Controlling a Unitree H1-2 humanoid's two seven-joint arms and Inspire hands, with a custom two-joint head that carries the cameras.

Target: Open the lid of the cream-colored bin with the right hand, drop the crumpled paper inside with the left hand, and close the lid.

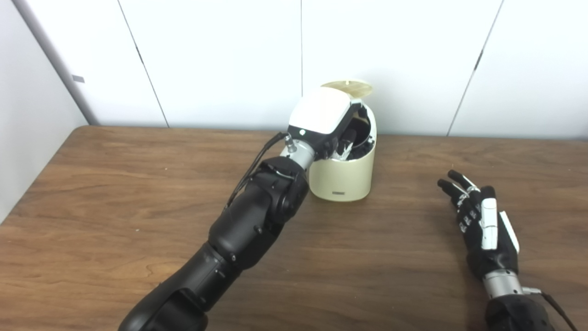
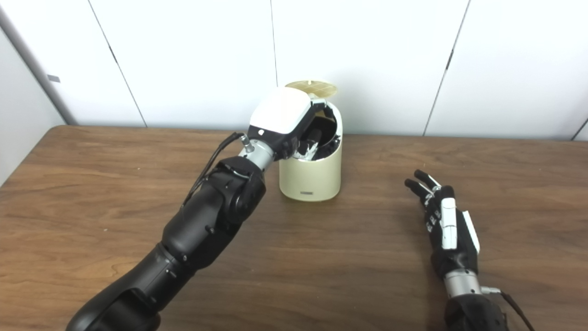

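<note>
Both views are evenly and brightly lit from above — soft, diffuse light with no hard shadows. The white panelled wall [image 1: 413, 55] reads slightly overexposed and flat. The brown wood-grain table [image 1: 115, 184] carries a mild sheen and only faint, soft shadows under the black robot arm [image 1: 257, 216] and beside the cream-coloured cylindrical bin [image 1: 342, 177]. The bin's dark interior is murky — its contents are hard to resolve. Detail is slightly soft overall.

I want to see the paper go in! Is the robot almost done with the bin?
Partway. The lid is already up. The left hand is at the mouth of the bin, and no paper shows at its fingertips. The right hand rests open on the table. Closing the lid is left.
</note>
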